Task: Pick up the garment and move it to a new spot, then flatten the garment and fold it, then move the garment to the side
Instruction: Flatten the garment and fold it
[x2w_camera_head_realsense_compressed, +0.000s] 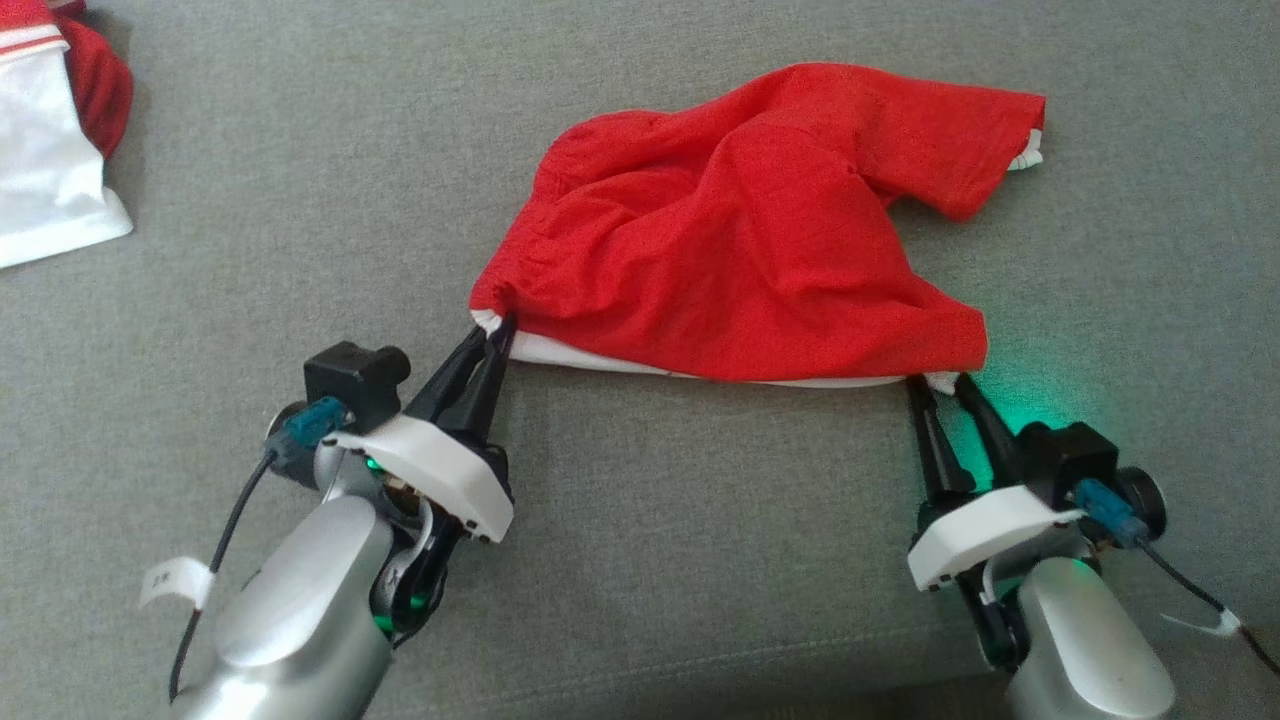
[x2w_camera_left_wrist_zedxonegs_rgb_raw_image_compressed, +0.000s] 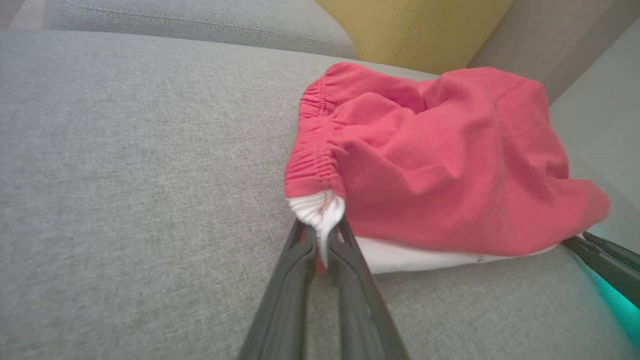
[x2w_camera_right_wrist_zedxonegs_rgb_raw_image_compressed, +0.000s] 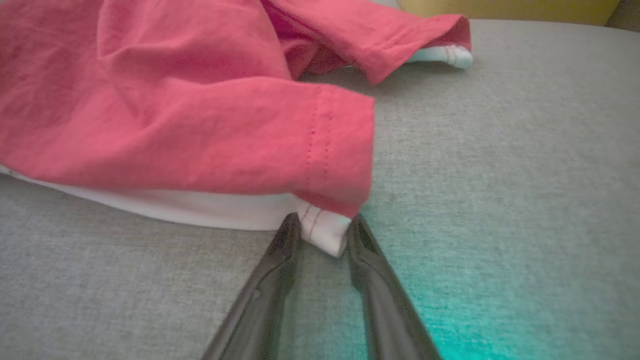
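Left gripper (x2w_camera_head_realsense_compressed: 503, 330) is clamping the gathered white waistband corner of the red garment (x2w_camera_head_realsense_compressed: 740, 230), which is lying rumpled in the middle of the grey cushion (x2w_camera_head_realsense_compressed: 640, 580). The right gripper (x2w_camera_head_realsense_compressed: 937, 383) is sitting with its jaws parted on either side of the white hem corner at the garment's near right end, not yet pinched flat on it. The flattening step seems to be starting, and doing it well is calling for a firm bite on that right corner first, deep enough to catch both layers. Both arms should then be drawing apart evenly, low over the cushion, so the near edge is tightening and the humped middle is spreading rather than dragging.
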